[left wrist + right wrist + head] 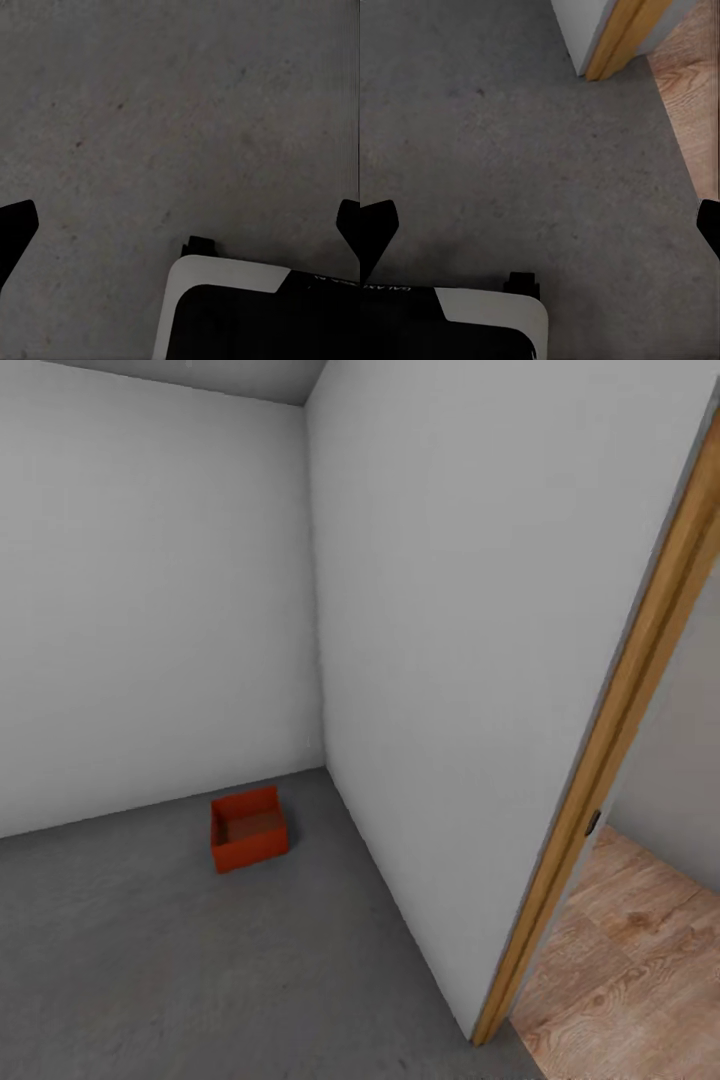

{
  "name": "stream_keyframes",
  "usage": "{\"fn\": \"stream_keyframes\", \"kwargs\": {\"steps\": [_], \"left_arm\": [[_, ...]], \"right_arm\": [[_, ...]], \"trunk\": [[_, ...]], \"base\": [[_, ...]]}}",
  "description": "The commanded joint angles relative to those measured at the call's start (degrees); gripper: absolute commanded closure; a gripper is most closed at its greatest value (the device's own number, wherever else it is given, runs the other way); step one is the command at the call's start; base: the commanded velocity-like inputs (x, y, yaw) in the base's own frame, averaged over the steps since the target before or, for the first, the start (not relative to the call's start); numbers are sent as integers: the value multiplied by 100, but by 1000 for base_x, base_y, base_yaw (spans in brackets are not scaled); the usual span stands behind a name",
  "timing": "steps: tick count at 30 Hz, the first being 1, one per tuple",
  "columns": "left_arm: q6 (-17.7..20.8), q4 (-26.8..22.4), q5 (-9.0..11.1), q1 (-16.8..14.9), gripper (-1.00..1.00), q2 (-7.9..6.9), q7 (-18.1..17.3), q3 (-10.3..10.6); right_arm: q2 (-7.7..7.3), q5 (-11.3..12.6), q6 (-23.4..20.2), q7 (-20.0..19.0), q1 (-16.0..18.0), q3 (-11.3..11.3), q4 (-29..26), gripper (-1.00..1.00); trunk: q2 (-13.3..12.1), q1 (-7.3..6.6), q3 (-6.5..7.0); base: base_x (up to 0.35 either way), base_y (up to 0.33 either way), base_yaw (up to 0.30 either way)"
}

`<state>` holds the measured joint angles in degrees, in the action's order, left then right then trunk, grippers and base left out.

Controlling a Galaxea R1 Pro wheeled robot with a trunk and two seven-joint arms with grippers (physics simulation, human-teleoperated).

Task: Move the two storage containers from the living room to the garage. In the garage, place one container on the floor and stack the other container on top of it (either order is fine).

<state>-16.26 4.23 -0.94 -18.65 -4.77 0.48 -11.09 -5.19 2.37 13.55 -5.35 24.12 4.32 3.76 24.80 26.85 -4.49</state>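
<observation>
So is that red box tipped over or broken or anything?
No. The storage container sits upright and flat on the grey concrete floor near the corner of the walls, open side up, looking whole. It is turned slightly askew to the walls. Nothing is spilled.

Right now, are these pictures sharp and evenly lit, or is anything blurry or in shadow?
Head view: flat, even light, the storage container crisp with only a faint shadow on the concrete floor. Left wrist view: dimmer, grainy floor. Right wrist view: soft focus, the wooden door frame slightly blurred.
</observation>
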Motion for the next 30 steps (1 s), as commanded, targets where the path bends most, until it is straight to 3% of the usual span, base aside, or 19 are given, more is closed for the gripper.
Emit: {"fn": "stream_keyframes", "kwargs": {"steps": [1, 8, 20, 30], "left_arm": [[-44, 28, -11, -12, -100, -3, 5, -25], [-44, 29, -11, -10, -100, -6, 5, -25], [-44, 32, -11, -8, -100, -6, 5, -25], [-44, 30, -11, -8, -100, -5, 5, -25]], "right_arm": [[0, 27, 43, -19, 13, 43, 28, -100], [0, 27, 43, -19, 13, 43, 28, -100], [0, 27, 43, -19, 13, 43, 28, -100], [9, 26, 43, -19, 13, 43, 28, -100]], "trunk": [[12, 4, -6], [12, 4, 24], [12, 4, 28], [12, 4, 28]], "base": [[0, 0, -249], [0, 0, -245], [0, 0, -40], [0, 0, -249]]}}
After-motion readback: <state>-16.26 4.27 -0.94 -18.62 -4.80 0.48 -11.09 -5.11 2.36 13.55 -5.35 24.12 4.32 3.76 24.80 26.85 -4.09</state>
